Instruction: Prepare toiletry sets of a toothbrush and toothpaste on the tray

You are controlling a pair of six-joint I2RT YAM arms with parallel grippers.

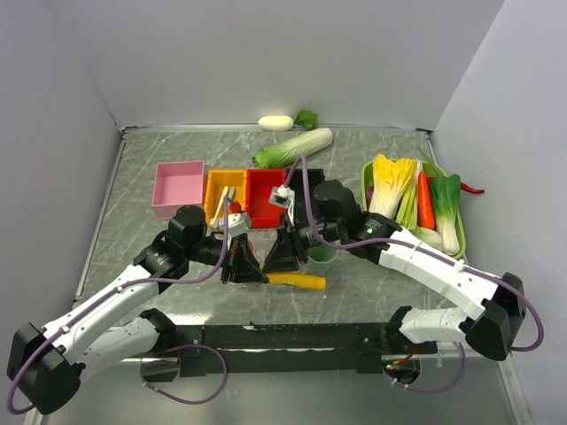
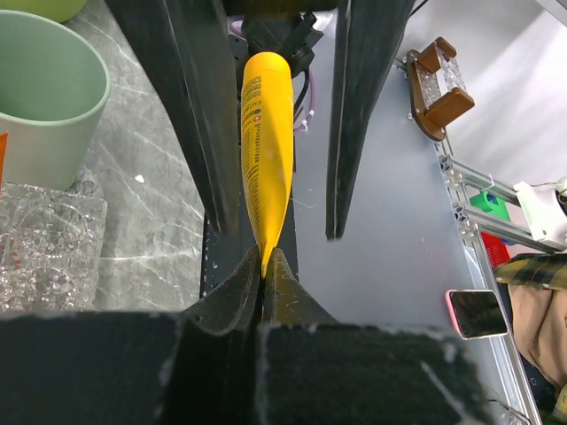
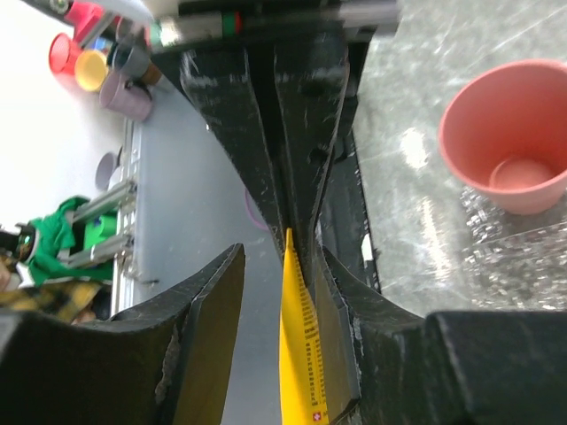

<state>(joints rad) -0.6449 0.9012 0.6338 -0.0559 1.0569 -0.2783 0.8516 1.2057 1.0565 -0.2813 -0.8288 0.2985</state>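
The left end effector [image 2: 264, 276] is closed on the flat crimped tail of the yellow wedge-shaped toothpaste tube [image 2: 266, 133], its two black fingertips pressed together around it. The right end effector [image 3: 276, 266] is open and straddles the same tube nearer the cap end; one finger sits against the tube and a gap shows at the other. The tube spans between the two arms near the front of the grey marbled table [image 1: 142, 177], clear of the transparent speckled plastic tray [image 2: 44, 257]. That tray lies off to one side, just beside a pale green cup [image 2: 40, 97]; a salmon-pink cup [image 3: 505, 133] stands by it too. What look like thin pale toothbrushes [image 1: 228, 199] lie in a yellow-orange bin [image 1: 226, 173].
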